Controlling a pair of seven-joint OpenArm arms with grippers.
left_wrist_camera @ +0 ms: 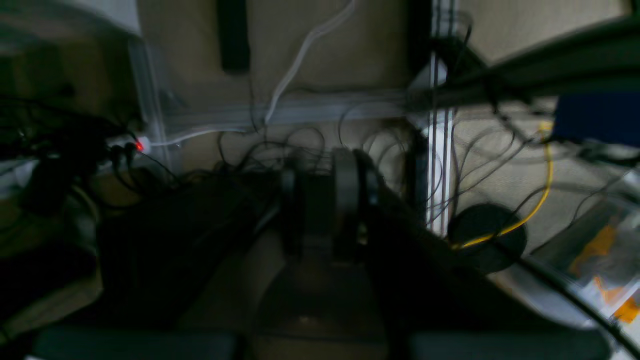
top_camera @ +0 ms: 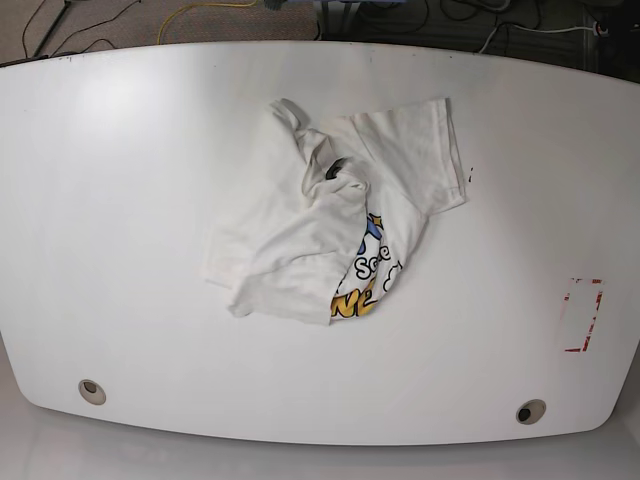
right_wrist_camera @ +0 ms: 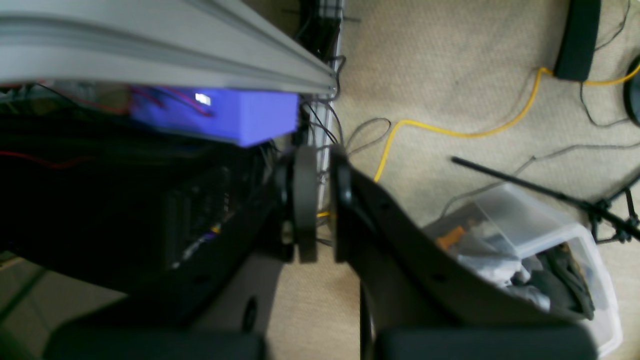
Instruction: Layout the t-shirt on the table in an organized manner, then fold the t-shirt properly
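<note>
T-shirt point(top_camera: 330, 235) crumpled, base view only

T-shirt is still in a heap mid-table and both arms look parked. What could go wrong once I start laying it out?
The t-shirt lies crumpled with layers overlapping, print half hidden; a pinch may catch two layers and drag the whole bundle instead of spreading it. Neither arm appears over the table in the base view, and both wrist views face floor cables, so the first approach starts without a close-up view.

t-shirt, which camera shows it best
The base view: the t-shirt lies crumpled mid-table, fully in frame. Both wrist views point off the table at carpet and cables and show none of it.
</note>
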